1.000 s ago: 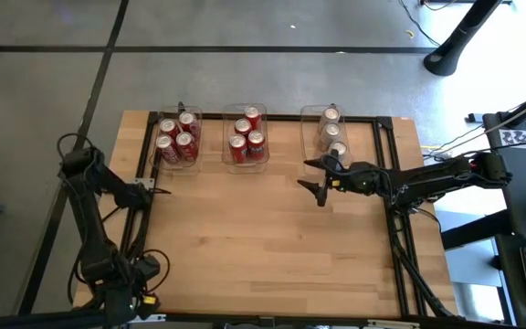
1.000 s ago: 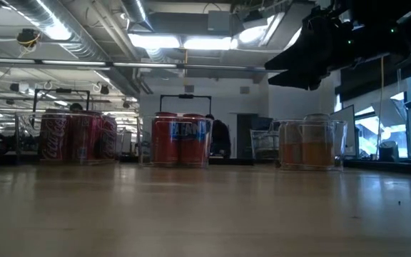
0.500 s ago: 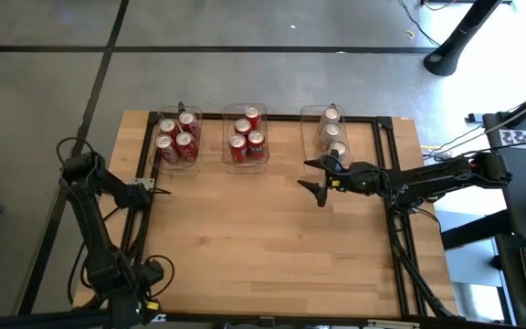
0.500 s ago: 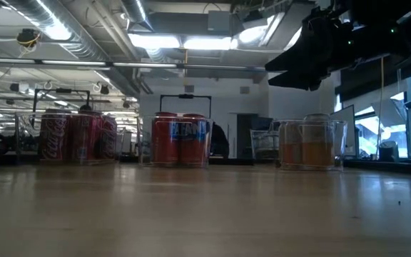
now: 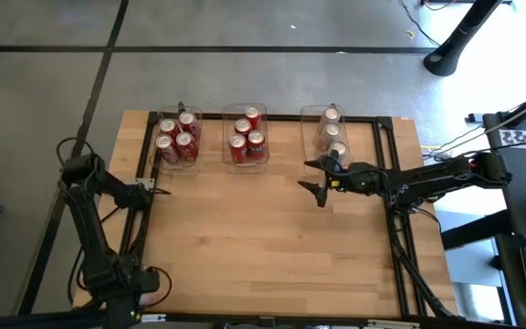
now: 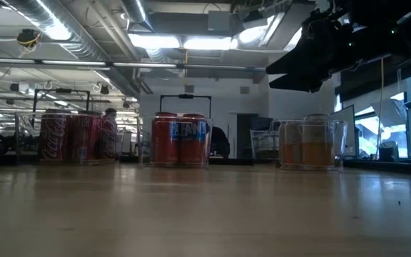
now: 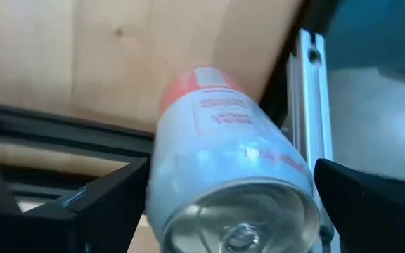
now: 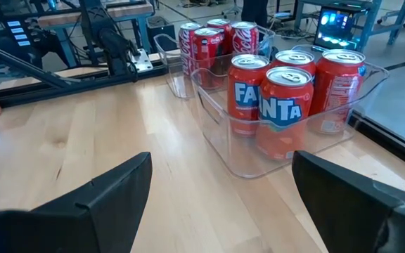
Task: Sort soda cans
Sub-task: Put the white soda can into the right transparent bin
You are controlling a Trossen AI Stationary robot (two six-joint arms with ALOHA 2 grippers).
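Pale, smooth-grained wooden tabletop (image 5: 272,238) framed by dark metal rails carries three clear, thin-walled rectangular plastic bins along its far edge. One bin (image 5: 178,139) holds four red cylindrical soda cans with dark markings and silver tops (image 5: 177,137), the middle bin (image 5: 246,137) holds four red-orange Fanta cans (image 5: 246,135), and the third bin (image 5: 331,132) holds three silver-grey cans (image 5: 332,132). Over bare wood just in front of the third bin hangs the right gripper (image 5: 316,179), its matte black fingers spread and empty. At the tabletop's left edge, the left gripper (image 7: 223,211) stands spread wide around a silver-bodied can with a red band (image 7: 227,169), its pull-tab lid facing the wrist camera.
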